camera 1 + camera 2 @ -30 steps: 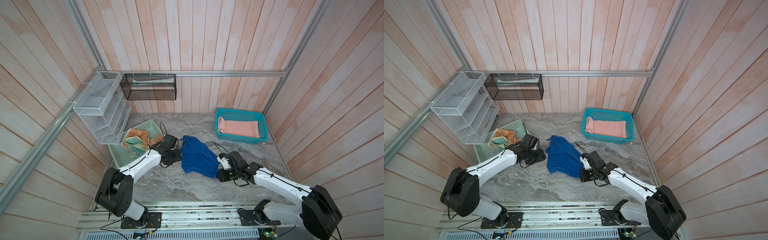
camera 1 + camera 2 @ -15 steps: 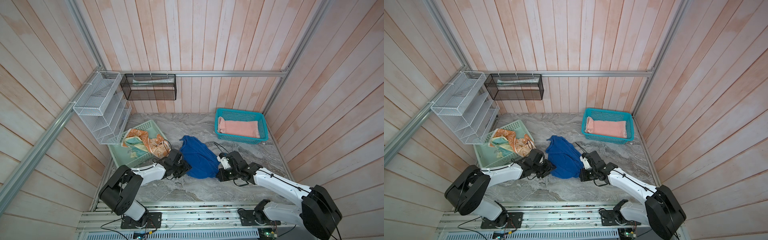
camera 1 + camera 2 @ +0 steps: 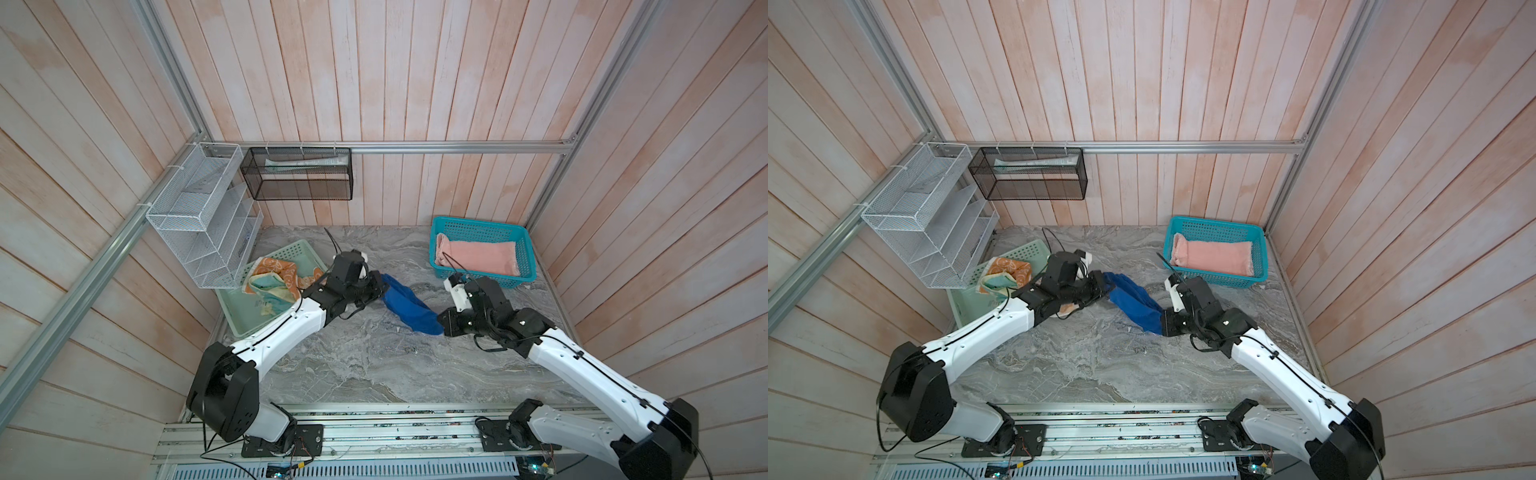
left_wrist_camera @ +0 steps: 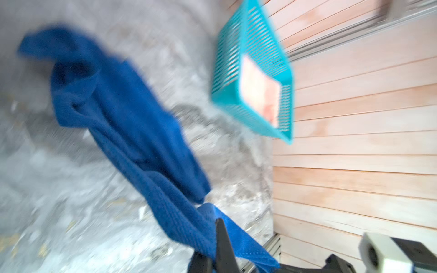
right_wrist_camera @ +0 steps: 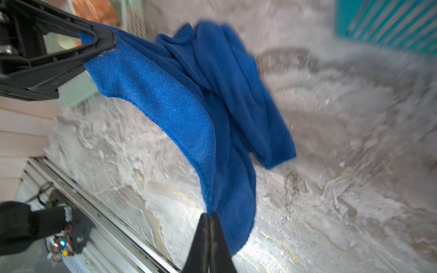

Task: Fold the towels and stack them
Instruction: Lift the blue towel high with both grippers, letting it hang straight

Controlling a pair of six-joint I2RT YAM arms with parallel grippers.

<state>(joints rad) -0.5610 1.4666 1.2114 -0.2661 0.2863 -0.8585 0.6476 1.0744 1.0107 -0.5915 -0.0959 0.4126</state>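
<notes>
The royal blue towel (image 3: pixel 407 305) (image 3: pixel 1133 303) hangs slack between my two grippers above the marble table. My left gripper (image 3: pixel 380 282) (image 4: pixel 218 221) is shut on its left corner. My right gripper (image 3: pixel 440 328) (image 5: pixel 209 214) is shut on its near right edge. In the right wrist view the left gripper (image 5: pixel 111 40) pinches the far corner, and the loose middle of the blue towel (image 5: pixel 236 94) sags onto the table. A folded salmon-pink towel (image 3: pixel 478 257) lies in the teal basket (image 3: pixel 478 222). The orange-and-cream towel (image 3: pixel 278 270) and the pale yellow towel (image 3: pixel 266 286) lie crumpled in the mint basket (image 3: pixel 245 320).
A white wire rack (image 3: pixel 203 216) and a black mesh basket (image 3: pixel 297 178) hang on the walls at the back left. Wooden walls close in three sides. An aluminium rail (image 3: pixel 374 432) carrying both arm bases runs along the table's front edge.
My left gripper swung to the blue towel's left corner, shut on it and lifted it back, and the towel now hangs slack. The right gripper kept its hold.
</notes>
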